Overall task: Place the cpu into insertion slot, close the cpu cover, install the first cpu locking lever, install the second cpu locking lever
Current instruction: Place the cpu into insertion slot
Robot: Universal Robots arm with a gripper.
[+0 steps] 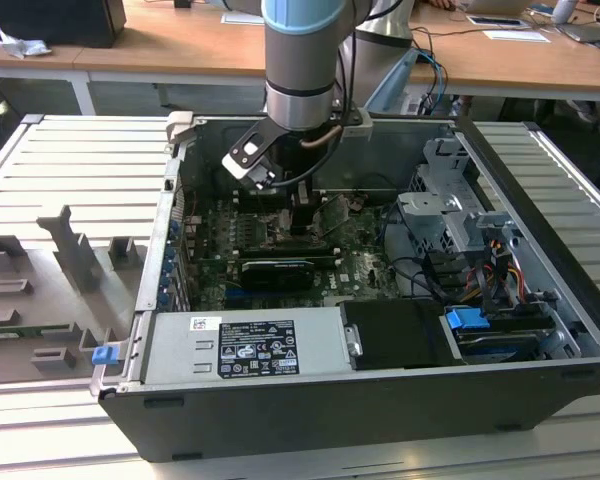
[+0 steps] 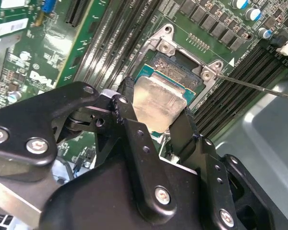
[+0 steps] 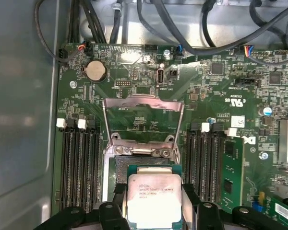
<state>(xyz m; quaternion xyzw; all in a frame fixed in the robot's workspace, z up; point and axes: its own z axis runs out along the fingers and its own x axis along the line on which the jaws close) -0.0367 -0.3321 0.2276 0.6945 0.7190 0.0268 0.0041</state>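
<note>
While in tool (image 2: 155, 106), cpu (image 2: 159, 100) flat, silver-topped

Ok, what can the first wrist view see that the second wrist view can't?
First wrist view: the cover standing open at the slot's edge, and a round battery. Second wrist view: a thin lever rod sticking out beside the slot. Both: the hand gripping the cpu at the slot.
</note>
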